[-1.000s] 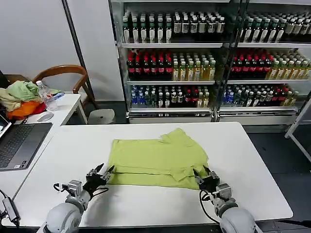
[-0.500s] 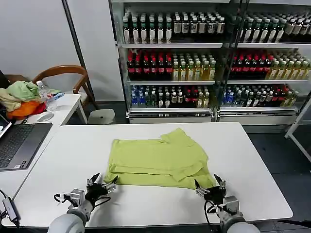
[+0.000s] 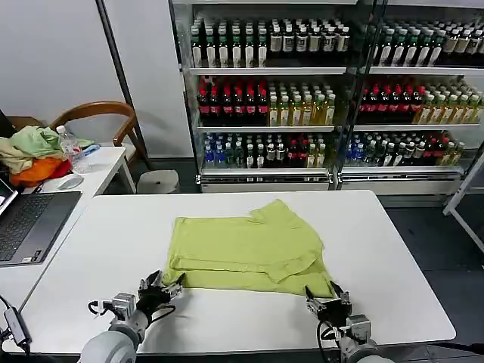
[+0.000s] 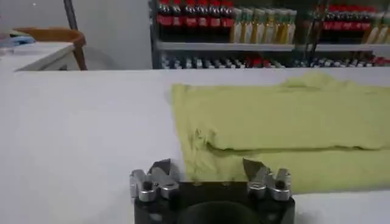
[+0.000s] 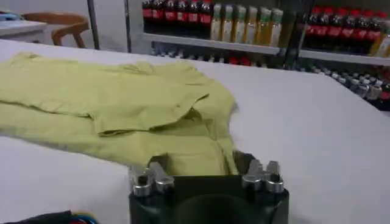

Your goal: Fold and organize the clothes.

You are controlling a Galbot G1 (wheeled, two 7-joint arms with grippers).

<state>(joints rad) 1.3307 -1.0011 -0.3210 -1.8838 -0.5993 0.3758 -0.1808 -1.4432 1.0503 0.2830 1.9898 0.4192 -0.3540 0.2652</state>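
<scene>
Two grippers are sitting low at the near edge of the broad white table, and we are judging the step in hand as a pause between folds. Our left gripper is hovering just off the near left corner of the lime-green short-sleeved cotton T-shirt; in its wrist view its fingers are standing parted with only bare table and the shirt's hem showing between them, so it is gripping nothing. Our right gripper is resting just beside the near right corner, jaws likewise spread and empty, with the cloth lying a little ahead of its fingertips. The shirt is lying in the middle of the table, already partly folded into a rough rectangle: one layer is doubled over the lower one, leaving a strip of the under layer exposed along the near edge, and a sleeve is poking out at the far right. We are seeing soft wrinkles near the left fold, though whether the layers are lying square there is hard to tell from this angle. The next move is probably calling for both grippers to pinch the near corners together and drag the shirt toward the near edge of the table, keeping the thin, limp cotton from bunching.
</scene>
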